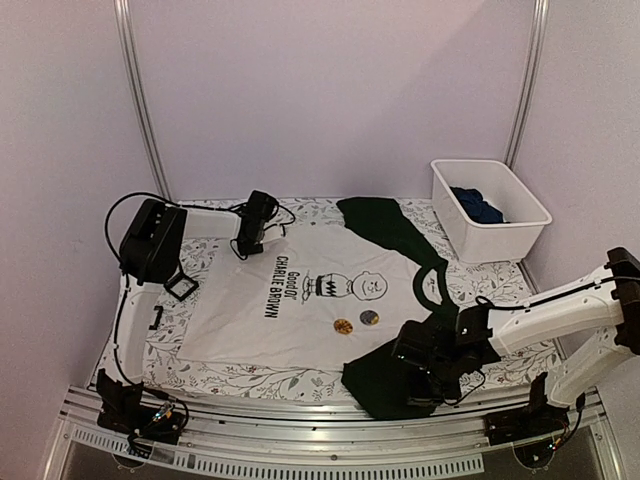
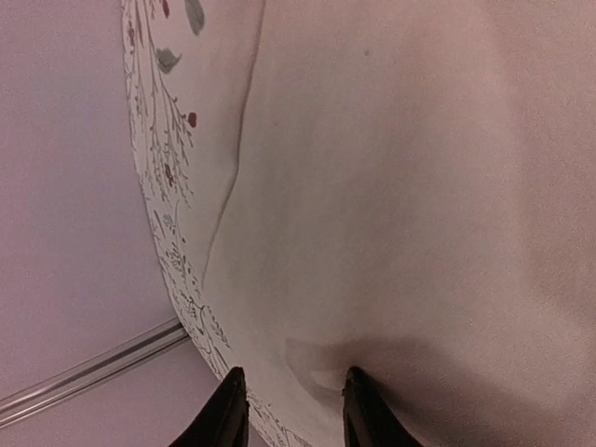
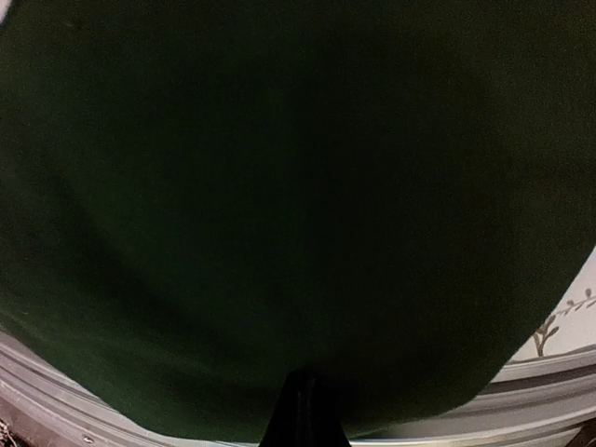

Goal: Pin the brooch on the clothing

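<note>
T-shirt (image 1: 300, 300) lies flat mid-frame on the tabletop (image 1: 200, 378) in the top view, hem to the left, collar to the right, print sideways. Gold-toned brooch (image 1: 343, 325) and darker brooch (image 1: 369, 318) sit side by side on the white front just below the face print; can't tell if either is pinned.

Left claw (image 1: 243, 248) is at the shirt's upper-left corner. In its wrist view the fingers (image 2: 233, 410) stand part-way apart with a small pucker of white cloth between them; can't tell if it's a real grip.

Right claw (image 1: 420, 375) is over the dark sleeve (image 3: 279, 205), lower right of centre, fingers fully together, nothing visibly pinched.

White bin (image 1: 500, 240) at upper right holds a dark blue garment (image 1: 478, 206).
</note>
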`<state>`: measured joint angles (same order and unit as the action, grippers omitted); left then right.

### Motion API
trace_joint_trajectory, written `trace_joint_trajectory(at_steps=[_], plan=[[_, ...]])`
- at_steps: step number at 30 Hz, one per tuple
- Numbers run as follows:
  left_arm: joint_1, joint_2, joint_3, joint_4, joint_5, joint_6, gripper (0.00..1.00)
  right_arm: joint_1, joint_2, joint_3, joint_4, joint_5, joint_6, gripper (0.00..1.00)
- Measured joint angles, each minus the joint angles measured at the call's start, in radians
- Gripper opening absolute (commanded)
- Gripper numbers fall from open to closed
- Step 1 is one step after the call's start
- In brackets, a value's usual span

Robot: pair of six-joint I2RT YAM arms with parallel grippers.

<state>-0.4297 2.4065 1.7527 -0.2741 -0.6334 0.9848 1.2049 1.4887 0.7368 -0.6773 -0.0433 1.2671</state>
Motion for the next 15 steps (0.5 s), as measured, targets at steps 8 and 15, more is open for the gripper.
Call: trace_joint_trajectory(at_steps=[8, 15], plan=[[0.005, 0.007, -0.005, 0.073, -0.015, 0.029, 0.56, -0.006, -0.051, 0.017, -0.149, 0.045, 0.078, 0.04], [-0.006, -0.136, -0.073, -0.045, 0.124, -0.048, 0.60, -0.298, -0.141, 0.093, -0.119, 0.183, -0.098, 0.04]])
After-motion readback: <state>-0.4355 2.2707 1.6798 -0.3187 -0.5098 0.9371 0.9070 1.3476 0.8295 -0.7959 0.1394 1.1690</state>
